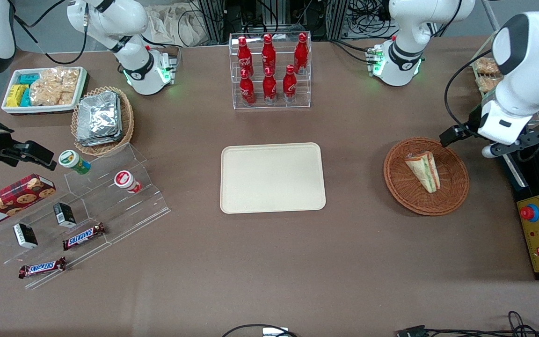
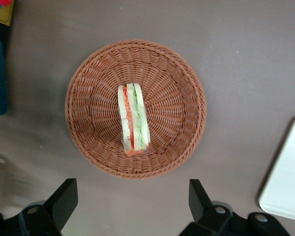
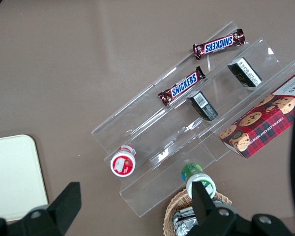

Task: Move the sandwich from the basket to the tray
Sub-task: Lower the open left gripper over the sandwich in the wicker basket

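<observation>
Frontally, one sandwich (image 1: 423, 171) lies in one basket (image 1: 403, 187), well apart from the single empty tray (image 1: 272, 178) on the table (image 1: 297, 262). From the left wrist, the gripper (image 2: 132, 201) hovers above the basket (image 2: 177, 93), jaws open, nothing held. Grasping the sandwich (image 2: 133, 118) across its upturned layers could squash or split them.

gripper (image 2: 130, 196) fingers (image 2: 64, 199) cut off at frame edge in left wrist view; in front view they are visible; tray (image 2: 287, 179) near gripper cropped to one corner; sandwich (image 2: 133, 119) filling indistinct
</observation>
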